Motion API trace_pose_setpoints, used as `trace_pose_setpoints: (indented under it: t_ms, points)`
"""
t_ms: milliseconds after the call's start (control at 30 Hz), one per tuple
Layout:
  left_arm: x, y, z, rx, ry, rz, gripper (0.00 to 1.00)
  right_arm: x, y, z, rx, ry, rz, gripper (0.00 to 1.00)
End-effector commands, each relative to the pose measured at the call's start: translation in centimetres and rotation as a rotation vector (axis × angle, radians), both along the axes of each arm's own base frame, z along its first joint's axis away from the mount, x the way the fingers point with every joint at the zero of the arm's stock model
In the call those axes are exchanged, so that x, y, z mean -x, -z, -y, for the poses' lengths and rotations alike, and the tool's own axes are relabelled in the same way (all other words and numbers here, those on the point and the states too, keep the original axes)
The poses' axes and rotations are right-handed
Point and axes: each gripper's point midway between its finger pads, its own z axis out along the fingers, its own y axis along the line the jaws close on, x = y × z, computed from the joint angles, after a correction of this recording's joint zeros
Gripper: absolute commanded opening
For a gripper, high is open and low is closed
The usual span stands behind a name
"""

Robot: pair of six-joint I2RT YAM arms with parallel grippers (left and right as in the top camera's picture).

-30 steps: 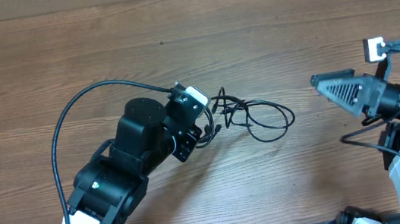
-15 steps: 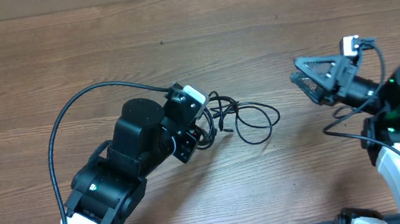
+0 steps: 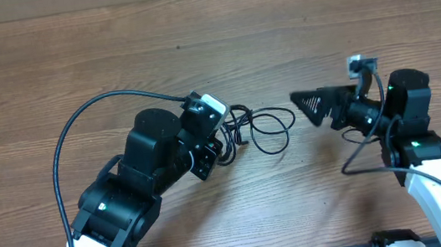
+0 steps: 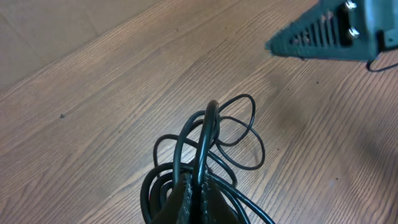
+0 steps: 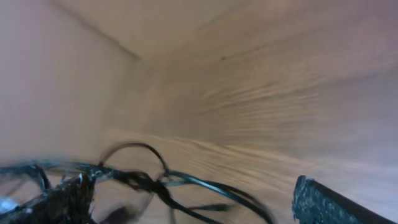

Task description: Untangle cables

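- Overhead view: the left arm (image 3: 152, 149), black-and-white with bulky black joints, reaches in from the lower left and slants up and to the right over the brown wood-grain table (image 3: 194, 42).
- A thick black wire (image 3: 115, 92) arches in a wide bow from this arm's lower part to its wrist.
- The left gripper (image 3: 225, 144) sits at the left end of a tangle of thin black flexible cables (image 3: 238, 125).
- In the left wrist view, the left gripper (image 4: 198, 186) is pinched tight on the cables (image 4: 208, 134). Several strands are squeezed between its two dark fingers, and one bent strand stands straight out from the tips.
- The right arm (image 3: 407, 100), a white link with a black wrist, rises from the lower right. Its wrist lies level and points left toward the tangle.
- The right gripper (image 3: 307, 106) has its jaws spread wide and holds nothing. Its tips are near the right-most loop but apart from it.
- In the blurred right wrist view, the right gripper (image 5: 186, 202) shows a dark finger at each lower corner, with the cables (image 5: 155, 183) ahead between them.
- From overhead, the tangle lies near the table's middle. Its long axis runs left to right, bunched at the left gripper and opening into flat loops toward the right gripper.
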Motion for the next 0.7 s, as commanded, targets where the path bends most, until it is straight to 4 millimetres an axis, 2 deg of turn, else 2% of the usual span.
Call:
trace_pose_setpoints:
  t_ms: [0,100,300,467,667]
  points:
    - [0.2,-2.5,0.1,0.056,0.004,0.041,0.04,0.3,-2.7,-0.2,0.344,-0.179,0.397,1.0]
    - [0.6,-2.7,0.7,0.073,0.043,0.036,0.04,1.0,-1.5,-0.3,0.448,-0.259,0.459,1.0]
    - [1.3,-3.9,2.1,0.136,0.125,0.054,0.04,1.6,0.0,-1.2,0.515,-0.356,0.492,1.0]
    - [2.0,-5.0,3.2,0.189,0.198,0.067,0.04,1.6,1.6,-1.8,0.507,-0.39,0.445,1.0]
    - [2.1,-5.4,3.4,0.205,0.213,0.077,0.04,1.7,3.1,-2.2,0.494,-0.417,0.395,0.92]
